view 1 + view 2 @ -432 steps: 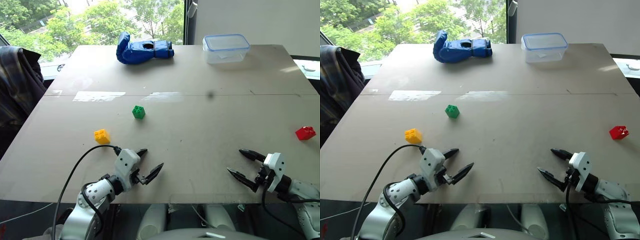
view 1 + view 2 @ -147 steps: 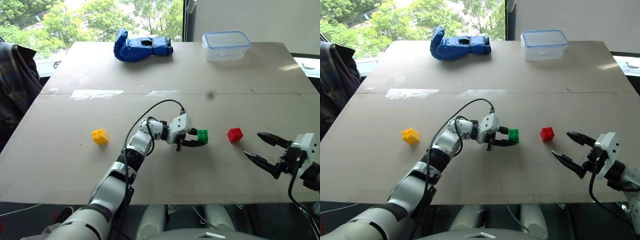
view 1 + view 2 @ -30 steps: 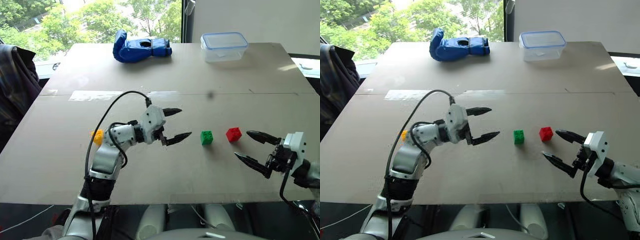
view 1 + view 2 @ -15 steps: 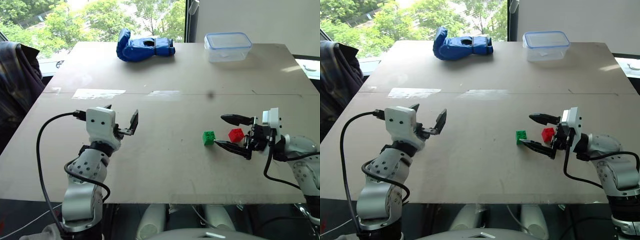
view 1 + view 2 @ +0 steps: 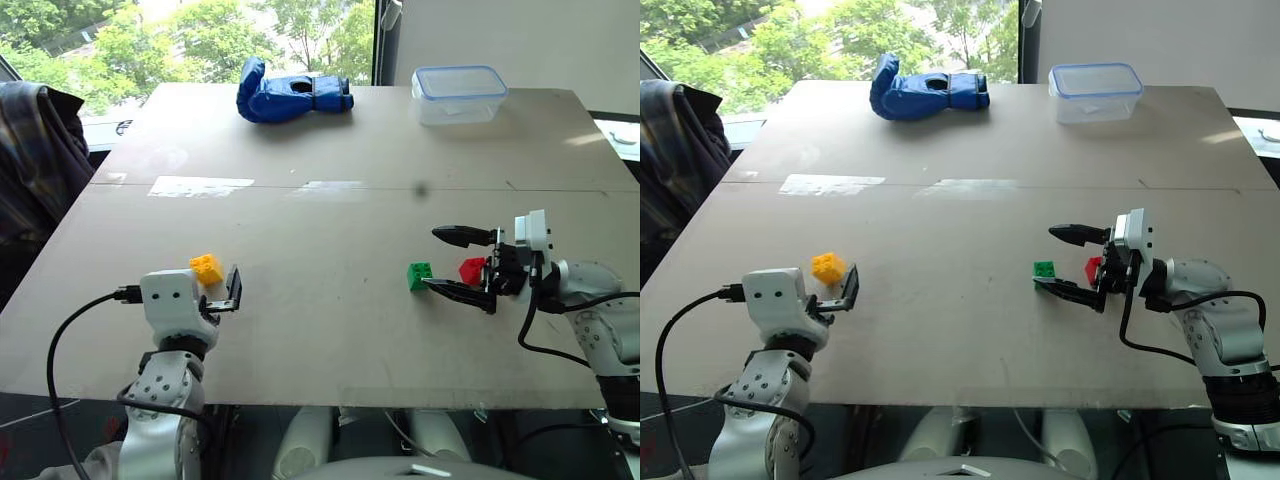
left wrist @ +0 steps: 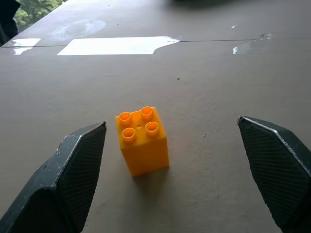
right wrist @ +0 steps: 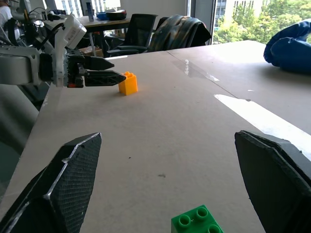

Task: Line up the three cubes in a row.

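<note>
A clear lidded box (image 5: 458, 93) stands at the counter's (image 5: 330, 330) far edge; its contents cannot be told. Both tools are released: left tool (image 6: 180, 174) facing the yellow cube (image 6: 142, 140), right tool (image 5: 455, 262) above the red cube (image 5: 471, 270).

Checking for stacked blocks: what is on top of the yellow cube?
Nothing rests on the yellow cube; its four studs are bare. Its underside, against the table, is hidden.

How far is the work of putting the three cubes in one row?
Done: the green cube and red cube stand side by side. In hand: the left gripper, jaws open, faces the yellow cube without touching it. Left: grasp it and set it beside the green one.
</note>
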